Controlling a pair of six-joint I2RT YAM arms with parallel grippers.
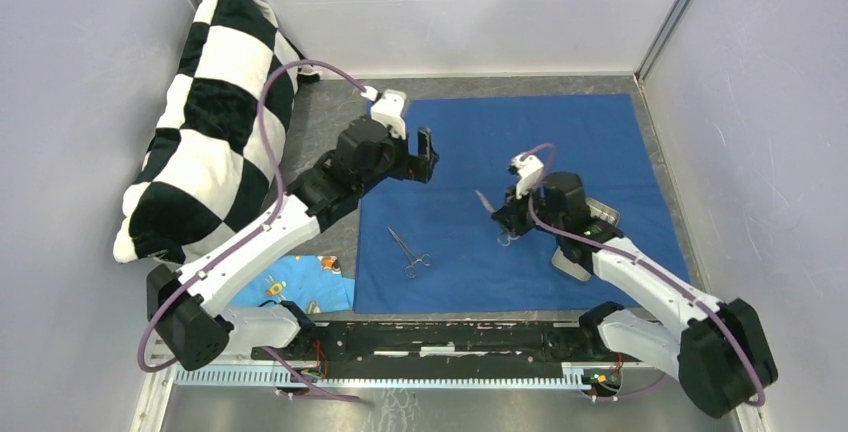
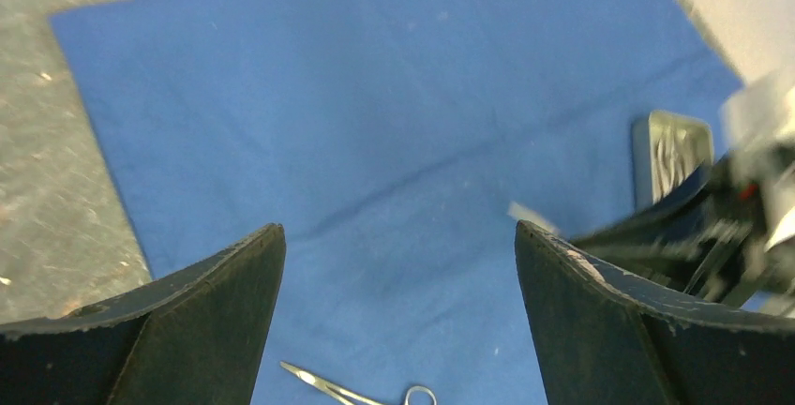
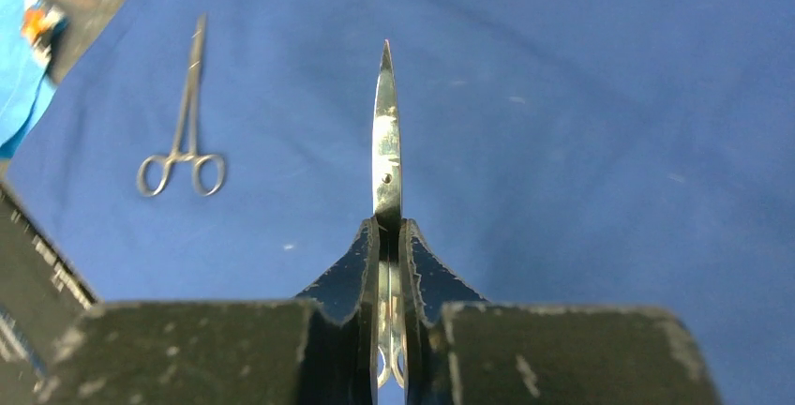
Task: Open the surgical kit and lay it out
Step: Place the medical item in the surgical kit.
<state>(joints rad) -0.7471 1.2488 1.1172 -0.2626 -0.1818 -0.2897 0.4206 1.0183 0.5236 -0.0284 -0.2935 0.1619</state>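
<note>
Dark blue wrap [image 1: 540,142] lies flat on the bench [image 1: 322,132], a silver forceps [image 1: 410,252] near its front edge. Right claw [image 3: 389,234] pinches scissors [image 3: 385,142] above it; left claw [image 2: 398,229] hangs spread. The steel tray [image 2: 670,157], blurred and half-hidden, perhaps holds instruments.

Far half of the dark blue cloth wrap [image 1: 520,127] lies bare; thin silver scissor-handled clamp [image 1: 410,252] lies on the left, black-and-white checkered pillow [image 1: 205,122] off the cloth.

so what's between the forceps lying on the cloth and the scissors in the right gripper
Only bare blue cloth lies between the forceps and the scissors; the right wrist view shows it.
</note>
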